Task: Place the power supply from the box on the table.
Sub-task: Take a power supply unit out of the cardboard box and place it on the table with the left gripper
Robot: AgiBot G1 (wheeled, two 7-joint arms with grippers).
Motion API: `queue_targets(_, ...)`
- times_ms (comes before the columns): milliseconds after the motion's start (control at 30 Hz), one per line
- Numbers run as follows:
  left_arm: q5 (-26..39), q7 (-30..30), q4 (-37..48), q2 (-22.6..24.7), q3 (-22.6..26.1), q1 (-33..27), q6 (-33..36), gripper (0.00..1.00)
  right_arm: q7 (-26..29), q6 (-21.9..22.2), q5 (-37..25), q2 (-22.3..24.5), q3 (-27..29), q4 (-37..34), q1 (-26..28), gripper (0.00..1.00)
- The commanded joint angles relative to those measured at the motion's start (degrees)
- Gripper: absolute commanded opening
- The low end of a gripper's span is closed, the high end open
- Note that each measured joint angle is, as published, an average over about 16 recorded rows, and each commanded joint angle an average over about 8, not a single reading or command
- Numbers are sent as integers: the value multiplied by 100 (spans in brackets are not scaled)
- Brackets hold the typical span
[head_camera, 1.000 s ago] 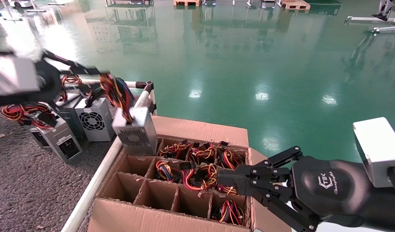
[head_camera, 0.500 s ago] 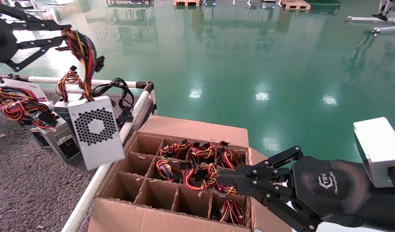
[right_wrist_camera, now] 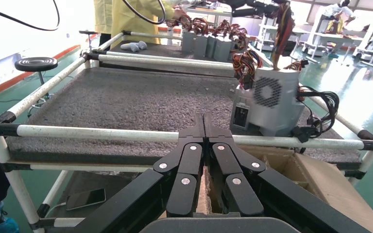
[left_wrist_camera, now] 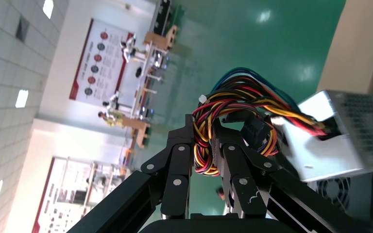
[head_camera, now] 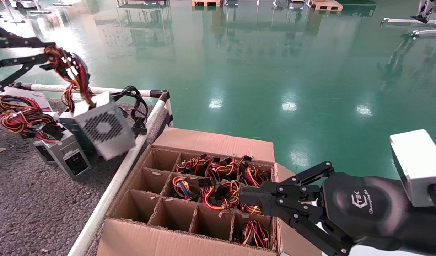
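The power supply, a silver block with a punched-hole face, hangs tilted by its coloured wire bundle just above the table, at its right edge. My left gripper is shut on that bundle, well above the table. In the left wrist view the wires loop between the fingers of the left gripper, and the power supply hangs beyond. The box stands to the right of the table. My right gripper hovers shut and empty over its right-hand cells; the right wrist view shows this gripper with its jaws pressed together.
Several other power supplies with wire bundles stand on the table just left of the hanging one, with black cables behind it. A white rail runs between table and box. Several box cells hold wired units; the near-left cells look empty.
My left gripper carried the power supply from the box's back-left corner up and left over the rail, then down toward the table. The right arm has not moved.
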Motion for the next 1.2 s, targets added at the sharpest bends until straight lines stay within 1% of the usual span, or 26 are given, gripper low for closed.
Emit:
queue_targets(33, 54, 8, 44, -22, 34, 11, -49, 0, 0, 0, 0, 0, 0, 0, 0, 0)
queue_targets(367, 278, 36, 260, 102, 214, 74, -265, 0, 0, 0, 0, 0, 0, 0, 0, 0)
queue_targets(1200, 524, 105, 669, 371, 495, 312, -493, 0, 0, 0, 0, 0, 0, 0, 0, 0)
